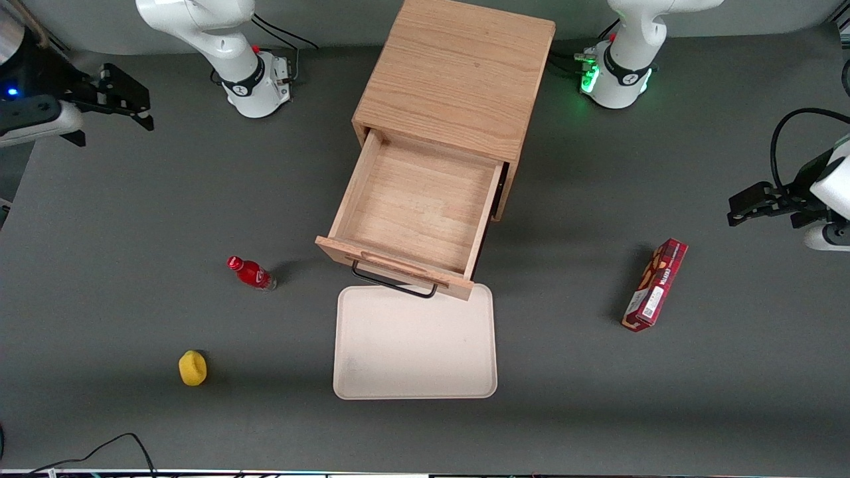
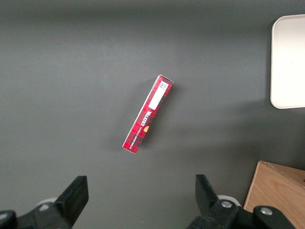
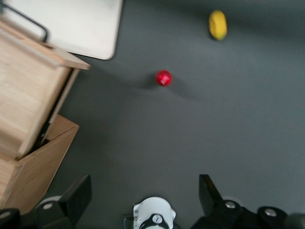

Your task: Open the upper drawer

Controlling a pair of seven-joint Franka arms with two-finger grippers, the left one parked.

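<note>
Grey desk [image 1: 133, 219] was mostly bare, and the upper drawer [image 1: 415, 206] of the oak cabinet [image 1: 458, 73] already sat pulled well out over the white tray [image 1: 415, 352], so the job looked basically done. The gripper [image 1: 133, 106] hung off at the working arm's end, well apart from the drawer, fingers spread wide, holding nothing.

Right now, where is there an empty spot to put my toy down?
The upper drawer is pulled out and bare inside. The cream tray in front of it is bare too. Grey table lies open between the tray and the red box. It is busier around the red bottle and yellow toy. The gripper hangs open, away from the cabinet.
</note>
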